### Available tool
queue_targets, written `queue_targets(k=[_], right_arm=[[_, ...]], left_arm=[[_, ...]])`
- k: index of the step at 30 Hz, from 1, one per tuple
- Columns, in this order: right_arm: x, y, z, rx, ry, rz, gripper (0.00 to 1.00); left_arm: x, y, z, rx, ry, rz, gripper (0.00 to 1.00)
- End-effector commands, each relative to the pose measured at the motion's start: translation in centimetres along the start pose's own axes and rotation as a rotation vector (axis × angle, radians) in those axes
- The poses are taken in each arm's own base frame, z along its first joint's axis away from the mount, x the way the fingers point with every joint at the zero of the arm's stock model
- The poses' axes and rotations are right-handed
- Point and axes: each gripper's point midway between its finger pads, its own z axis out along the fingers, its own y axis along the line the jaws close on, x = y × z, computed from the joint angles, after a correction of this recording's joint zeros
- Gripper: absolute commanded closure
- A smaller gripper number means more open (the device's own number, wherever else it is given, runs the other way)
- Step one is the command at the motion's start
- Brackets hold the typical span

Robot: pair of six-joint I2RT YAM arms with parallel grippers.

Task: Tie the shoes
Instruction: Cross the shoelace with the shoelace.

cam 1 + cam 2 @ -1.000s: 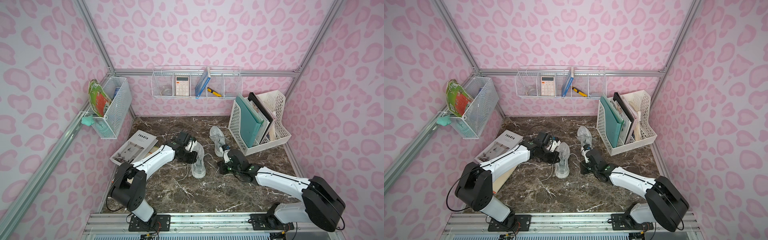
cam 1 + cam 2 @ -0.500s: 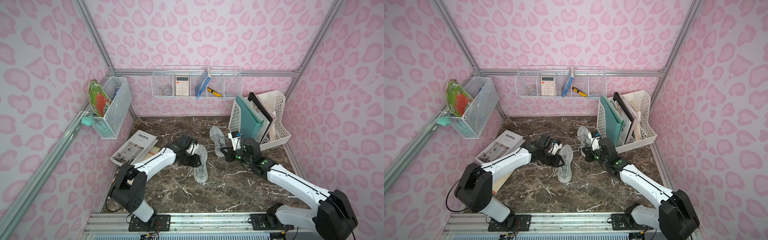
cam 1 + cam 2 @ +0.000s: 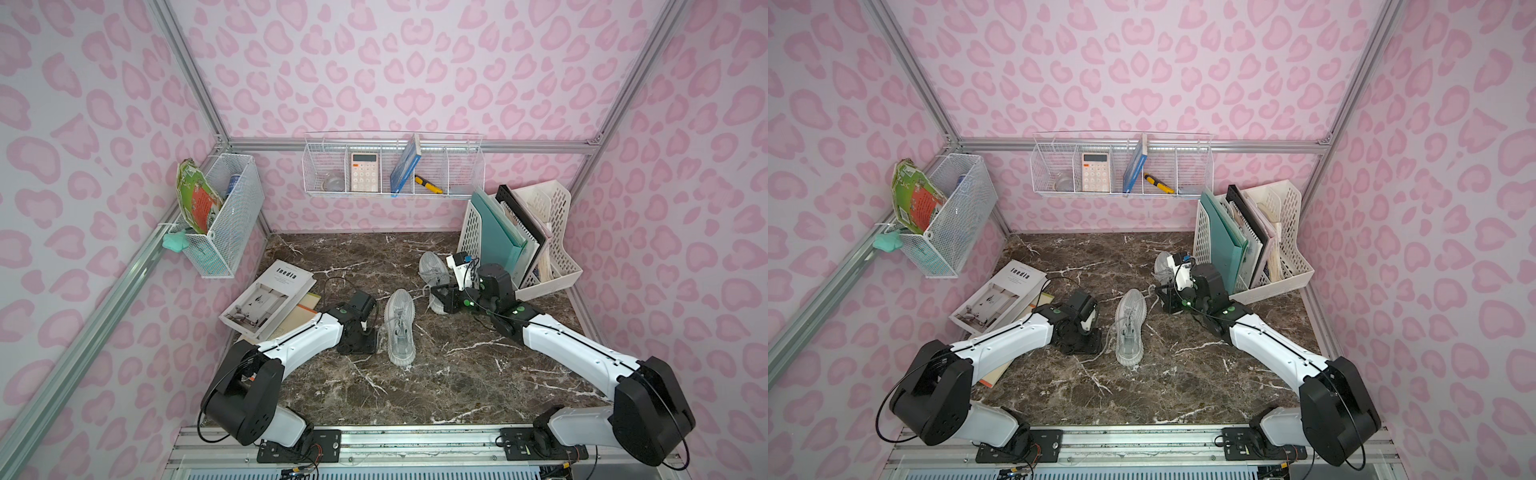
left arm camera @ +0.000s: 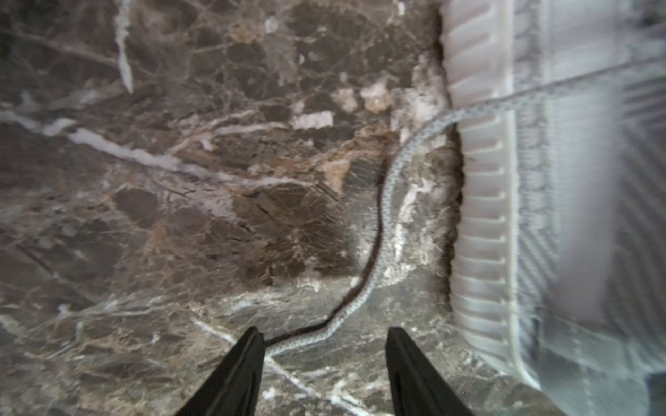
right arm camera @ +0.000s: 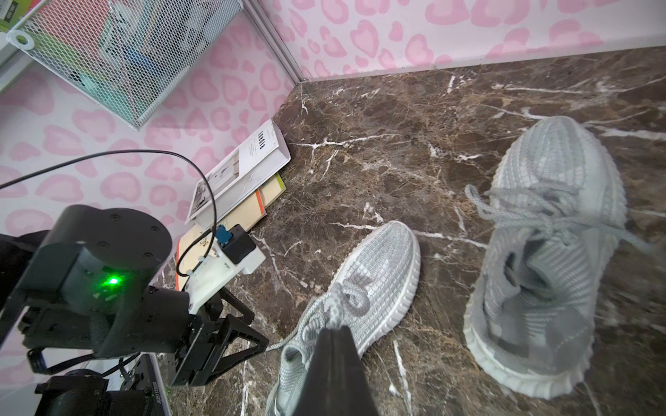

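Left gripper [image 4: 324, 335] spread over loose lace [image 4: 382, 223] on marble table [image 4: 180, 180] beside near shoe [image 3: 400, 328]. Right gripper [image 5: 333, 331] pressed together, pinching that shoe's other lace [image 5: 337, 306]. Far shoe [image 5: 547, 252] behind.

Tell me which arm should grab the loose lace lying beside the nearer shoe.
Left: the left gripper, open, straddles that lace on the marble; the right gripper is shut, beyond the shoe.

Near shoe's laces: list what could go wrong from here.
1. The left fingers stand open with only the tip of the loose lace between them; closing may miss it.
2. The right fingers are shut on a lace of the near shoe; pulling could drag it into the far shoe.
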Motion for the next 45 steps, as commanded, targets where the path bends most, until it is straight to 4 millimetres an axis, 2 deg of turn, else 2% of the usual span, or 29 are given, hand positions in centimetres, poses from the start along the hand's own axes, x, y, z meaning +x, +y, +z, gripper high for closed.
queue_targets(k=[1,10,15,24,25,28,35,45], right_arm=[[-0.9,0.8,0.4,-0.042,-0.014,-0.031,1.00],[-0.5,0.6,1.3,-0.047,0.011,-0.017,1.00],[-0.5,0.5,1.5,-0.047,0.015,-0.014,1.00],[-1.1,0.3,1.3,-0.017,0.005,-0.049,1.00],[-1.3,0.2,1.1,-0.006,0.000,-0.058,1.00],[-2.3,-0.2,0.2,0.043,-0.028,-0.083,1.00],[-5.1,-0.4,-2.5,0.120,-0.133,-0.117,1.00],[-6.9,-1.9,-2.6,0.222,-0.182,-0.120,1.00]], left_arm=[[0.1,0.8,0.3,-0.054,0.011,0.013,0.41],[0.9,0.2,1.1,-0.082,0.029,0.088,0.45],[1.3,0.1,1.9,-0.102,0.050,0.107,0.52],[1.2,-0.1,2.4,-0.100,0.054,0.118,0.96],[0.9,0.0,2.2,-0.104,0.041,0.117,1.00],[-0.4,0.2,0.8,-0.113,-0.011,0.101,1.00],[-2.9,-0.3,-3.6,0.011,-0.141,0.005,1.00],[-3.4,1.2,-8.0,0.043,-0.244,-0.084,1.00]])
